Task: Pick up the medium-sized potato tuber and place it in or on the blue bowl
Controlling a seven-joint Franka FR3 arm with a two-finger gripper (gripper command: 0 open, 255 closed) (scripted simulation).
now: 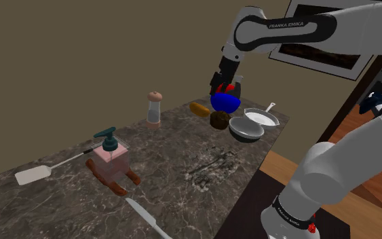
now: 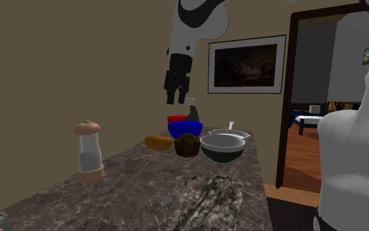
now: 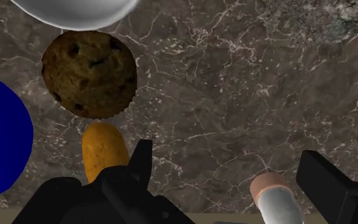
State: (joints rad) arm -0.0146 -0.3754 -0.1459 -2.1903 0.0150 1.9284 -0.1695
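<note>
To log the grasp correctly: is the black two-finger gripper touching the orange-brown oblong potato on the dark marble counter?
Apart. The second exterior view shows the black gripper hanging a little above the orange-brown potato, with a gap between them.

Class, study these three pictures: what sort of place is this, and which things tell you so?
Most likely a home kitchen: a dark stone-look counter carries a frying pan and a shaker, and a framed picture hangs on the wall.
</note>
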